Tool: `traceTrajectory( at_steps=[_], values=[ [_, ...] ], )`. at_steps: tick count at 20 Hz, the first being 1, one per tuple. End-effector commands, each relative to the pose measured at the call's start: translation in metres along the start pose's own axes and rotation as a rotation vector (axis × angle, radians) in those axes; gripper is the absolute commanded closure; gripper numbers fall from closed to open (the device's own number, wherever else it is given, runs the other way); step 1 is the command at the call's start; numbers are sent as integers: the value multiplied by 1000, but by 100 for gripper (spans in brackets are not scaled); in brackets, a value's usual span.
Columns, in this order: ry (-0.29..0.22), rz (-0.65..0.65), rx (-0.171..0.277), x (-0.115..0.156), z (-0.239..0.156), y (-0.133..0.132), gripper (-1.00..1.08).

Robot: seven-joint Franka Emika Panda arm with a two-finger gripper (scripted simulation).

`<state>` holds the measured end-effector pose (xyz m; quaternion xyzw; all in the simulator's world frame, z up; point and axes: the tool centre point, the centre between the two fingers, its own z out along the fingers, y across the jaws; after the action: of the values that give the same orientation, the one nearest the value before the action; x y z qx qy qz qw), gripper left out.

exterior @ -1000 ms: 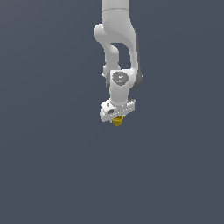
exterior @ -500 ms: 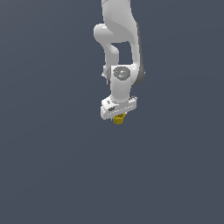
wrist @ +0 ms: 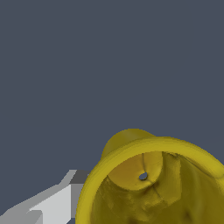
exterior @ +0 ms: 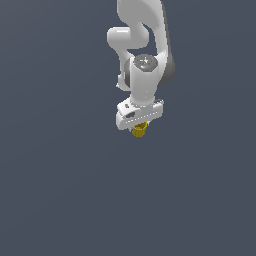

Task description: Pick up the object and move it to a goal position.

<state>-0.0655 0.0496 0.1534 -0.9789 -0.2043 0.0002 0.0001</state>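
mustard-yellow and small, the object [exterior: 139,130] hangs under the white gripper [exterior: 139,126] just as it did half a second ago, but the arm [exterior: 144,50] has carried both slightly toward the exterior view's right since then. the claw is spread wide around the object, which pokes out below it, and in the wrist view a pale finger [wrist: 52,205] sits just beside the flared rim. no writing or label can be read anywhere.
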Motion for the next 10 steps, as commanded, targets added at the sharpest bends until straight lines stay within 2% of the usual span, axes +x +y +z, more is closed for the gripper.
traceTrajectory(
  at_steps=[1, 10],
  values=[
    [1, 0, 0, 8, -25, -1, 108],
    [1, 0, 0, 36, -113, -3, 108]
  ],
)
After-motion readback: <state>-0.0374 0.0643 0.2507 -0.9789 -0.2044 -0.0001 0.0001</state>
